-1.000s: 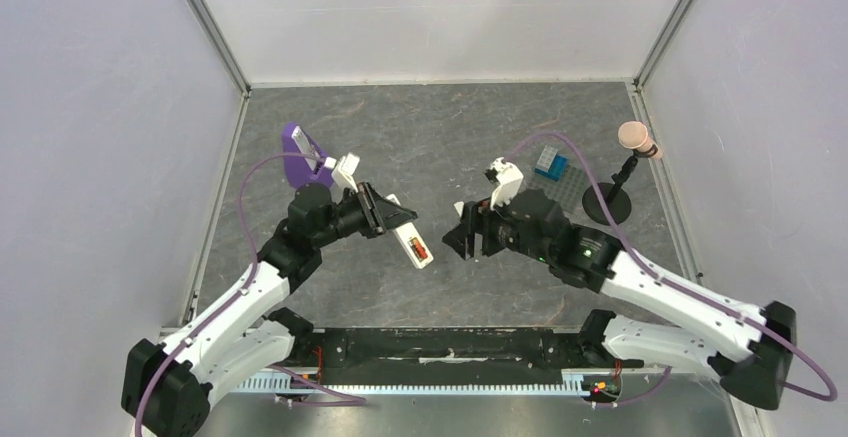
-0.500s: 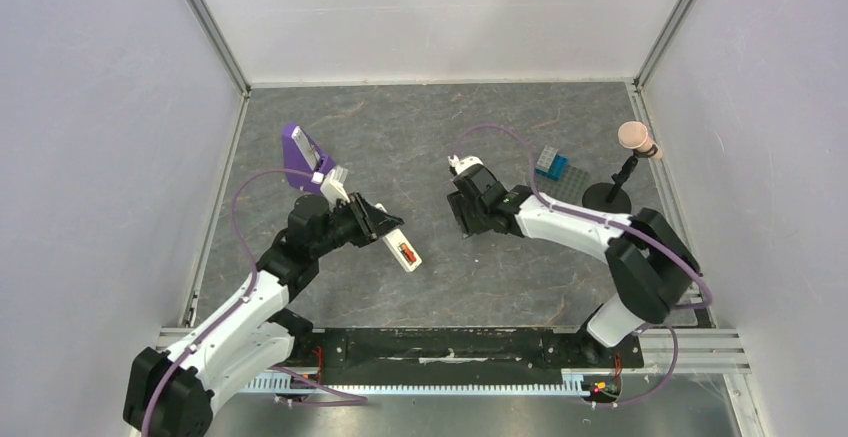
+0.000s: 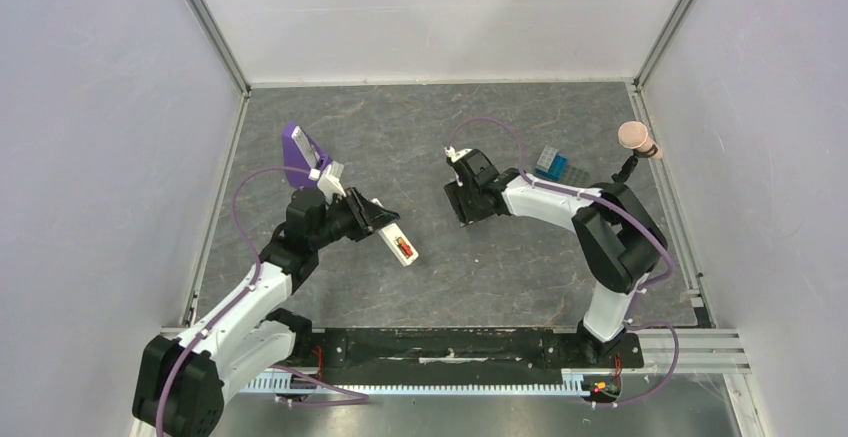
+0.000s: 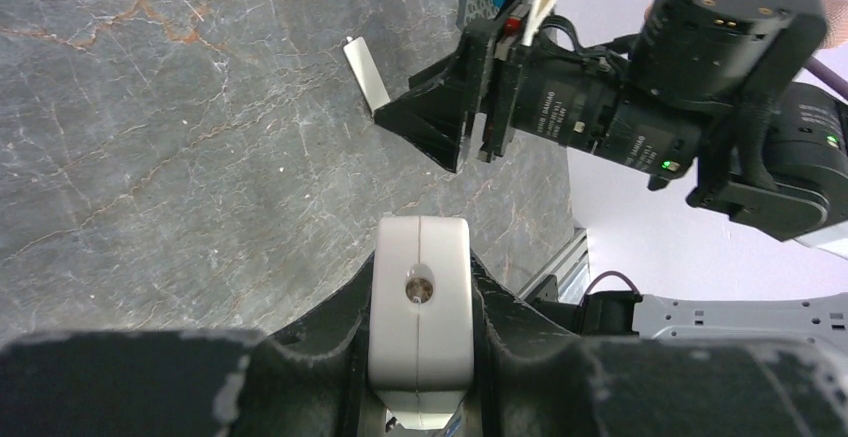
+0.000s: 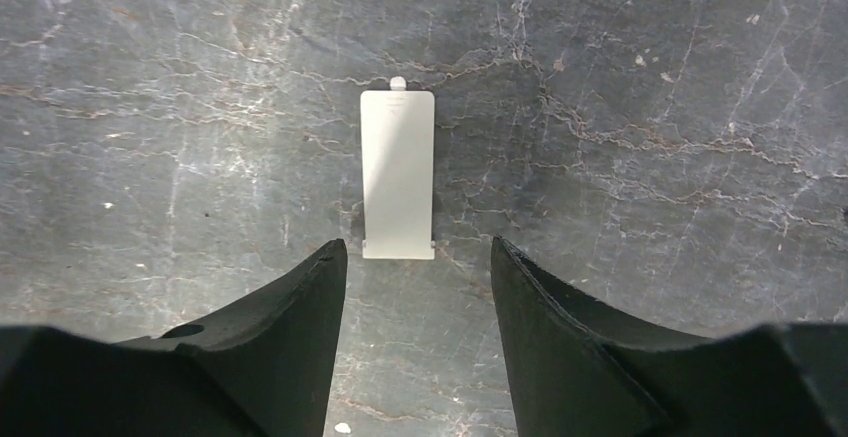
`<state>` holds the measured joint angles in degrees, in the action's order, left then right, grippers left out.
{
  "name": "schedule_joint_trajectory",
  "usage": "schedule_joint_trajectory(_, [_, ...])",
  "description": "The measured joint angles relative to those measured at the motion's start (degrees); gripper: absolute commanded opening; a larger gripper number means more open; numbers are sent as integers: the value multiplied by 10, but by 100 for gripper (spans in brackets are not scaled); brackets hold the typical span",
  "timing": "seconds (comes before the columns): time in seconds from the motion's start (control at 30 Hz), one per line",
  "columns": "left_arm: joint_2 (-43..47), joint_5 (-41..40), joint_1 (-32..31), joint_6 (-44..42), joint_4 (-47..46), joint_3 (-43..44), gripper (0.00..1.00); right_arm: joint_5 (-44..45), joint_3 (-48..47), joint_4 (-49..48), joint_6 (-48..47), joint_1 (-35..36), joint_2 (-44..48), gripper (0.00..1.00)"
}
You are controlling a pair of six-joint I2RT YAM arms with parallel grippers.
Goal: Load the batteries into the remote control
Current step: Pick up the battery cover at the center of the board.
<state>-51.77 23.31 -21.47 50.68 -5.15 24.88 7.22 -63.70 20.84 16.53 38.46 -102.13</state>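
My left gripper [image 3: 386,225] is shut on the white remote control [image 3: 398,244] and holds it above the table, slanting toward the front right. A red-orange battery [image 3: 404,248] sits in its open compartment; the dark battery cannot be made out. In the left wrist view the remote [image 4: 420,312] shows end-on between the jaws. My right gripper [image 3: 466,209] is open and empty, pointing down at the table. In the right wrist view its fingertips [image 5: 415,249] stand just short of a small flat white strip [image 5: 398,172] lying on the table.
A purple wedge stand [image 3: 299,150] is behind the left gripper. A blue block [image 3: 550,163] on a grey plate and a black stand with a pinkish knob [image 3: 635,137] are at the back right. Metal-framed walls enclose the table.
The right arm has swung back and stretched out, bringing its open gripper over the white strip. The left gripper with the remote has drawn slightly left.
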Motion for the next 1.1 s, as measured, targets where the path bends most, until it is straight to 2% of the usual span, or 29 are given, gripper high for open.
schedule_joint_trajectory(0.27, [-2, 23, 12, 0, -16, 0, 2, -21, -27, 26, -7, -11, -34, 50])
schedule_joint_trajectory(0.57, [-2, 29, 18, 0, -23, -9, 2, -37, -70, 66, -14, -11, -64, 26])
schedule_joint_trajectory(0.63, [-2, 29, 19, 0, -23, -10, 2, -40, -71, 68, -13, -11, -64, 23])
schedule_joint_trajectory(1.1, [-8, 28, 19, 0, -47, -37, 4, -33, -75, 84, -7, -11, -59, 22])
